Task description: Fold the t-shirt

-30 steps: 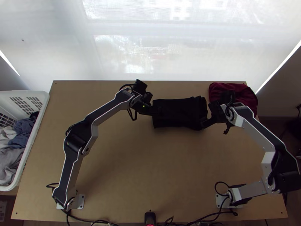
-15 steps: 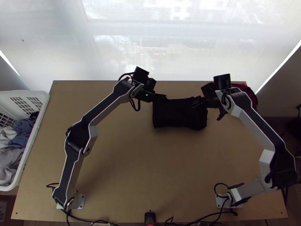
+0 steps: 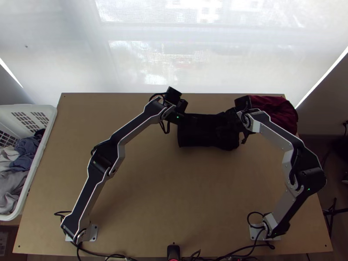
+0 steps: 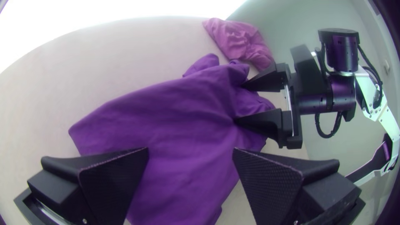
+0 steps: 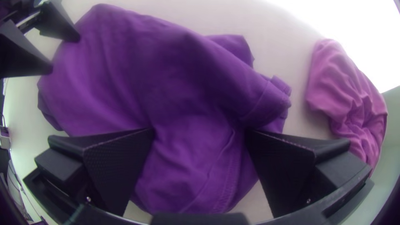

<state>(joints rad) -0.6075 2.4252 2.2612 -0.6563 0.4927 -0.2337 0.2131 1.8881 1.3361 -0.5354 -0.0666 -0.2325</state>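
"Where did we have the t-shirt (image 3: 195,138)?"

"Just beside the dark red cloth (image 3: 278,111), folded into a compact bundle. The end toward that cloth looked uneven to us, with bits of layers poking out."

"And our grippers?"

"We had the left gripper (image 4: 191,151) at the end away from the cloth, the right gripper (image 5: 200,131) at the end toward it. Both were released, fingers wide apart, no fabric pinched."

"So which step were we on?"

"Late folding, we judged: tidying the bundle or setting up one last fold. We probably needed to close on matching edges, taking every layer, and move together; catching only the top layer could have pulled our fold open."
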